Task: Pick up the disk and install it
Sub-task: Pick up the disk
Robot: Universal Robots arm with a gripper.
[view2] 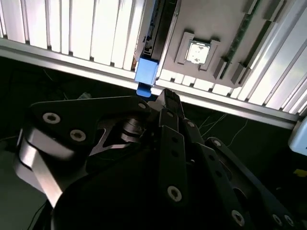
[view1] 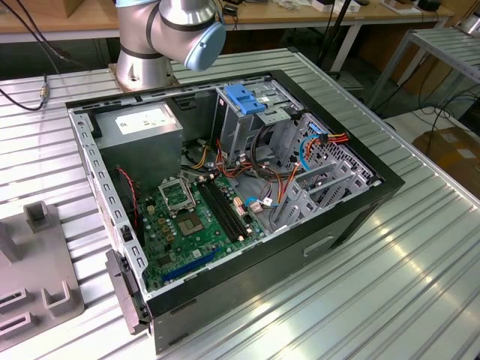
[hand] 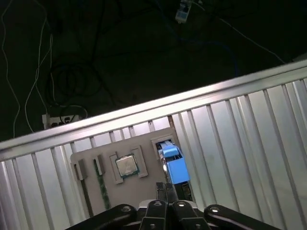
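Observation:
The disk (hand: 173, 165) stands on edge in a slot of a grey fixture plate (hand: 139, 194), its bright blue carrier frame facing up. In the second wrist view the disk (view2: 145, 72) shows as a blue end with a dark body behind it. My gripper (hand: 165, 188) hangs above the plate, fingertips close beside the disk's blue end. In the second wrist view the gripper (view2: 167, 98) has its black fingers pressed together with nothing between them. The open computer case (view1: 225, 187) lies on the ribbed metal table in the exterior view.
The fixture plate also holds a processor chip (hand: 126, 165) and a green memory stick (hand: 101, 191). A silver drive cage with a blue bracket (view1: 245, 100) stands inside the case. The arm's base (view1: 150, 45) rises behind the case. The table edge (hand: 144, 112) runs near the fixture.

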